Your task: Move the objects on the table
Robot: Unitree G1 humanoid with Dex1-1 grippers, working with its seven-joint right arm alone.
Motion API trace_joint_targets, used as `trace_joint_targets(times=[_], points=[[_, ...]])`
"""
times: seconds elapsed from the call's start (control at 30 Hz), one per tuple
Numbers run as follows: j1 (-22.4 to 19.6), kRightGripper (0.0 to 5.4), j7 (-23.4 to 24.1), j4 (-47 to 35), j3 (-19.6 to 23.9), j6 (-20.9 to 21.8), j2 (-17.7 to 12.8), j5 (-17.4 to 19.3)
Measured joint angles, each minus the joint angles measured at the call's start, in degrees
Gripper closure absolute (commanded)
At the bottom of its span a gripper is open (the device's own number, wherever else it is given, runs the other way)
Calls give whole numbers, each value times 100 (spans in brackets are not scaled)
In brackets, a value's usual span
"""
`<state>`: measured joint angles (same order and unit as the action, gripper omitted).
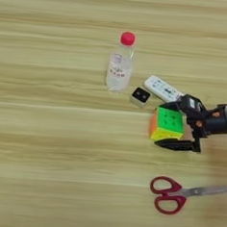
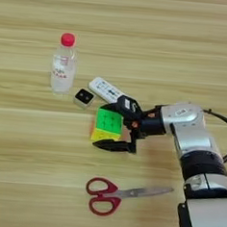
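Scissors (image 2: 118, 195) idle nearest at six o'clock, gripper (image 2: 107, 126) splayed around the puzzle cube (image 2: 108, 124) just below the remote control (image 2: 106, 90), seemingly untouched yet — close squarely before shifting.

Even, warm light falls from above over the whole surface (image 1: 50, 144), bright with no dim corner. Shadows are faint and short: a soft dark smear lies under the scissors (image 2: 110, 196) and a darker one beneath the right gripper (image 2: 109, 125). The clear bottle (image 1: 121, 63) carries a pale sheen (no hard glare). Everything looks mildly soft, with fine detail smeared; the plank lines stay straight to the edges.
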<state>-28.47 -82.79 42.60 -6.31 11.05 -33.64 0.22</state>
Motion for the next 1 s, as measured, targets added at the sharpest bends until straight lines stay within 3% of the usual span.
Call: trace_joint_targets(times=[0.43, 0.63, 0.73, 0.87, 1.0], points=[[-215, 206, 228, 557, -34, 394, 1, -194], [-231, 209, 222, 565, -8, 476, 7, -157], [-250, 209, 92, 467, 82, 471, 41, 62], [-269, 209, -166, 84, 346, 396, 184, 645], [-307, 209, -243, -258, 710, 57, 310, 1279]])
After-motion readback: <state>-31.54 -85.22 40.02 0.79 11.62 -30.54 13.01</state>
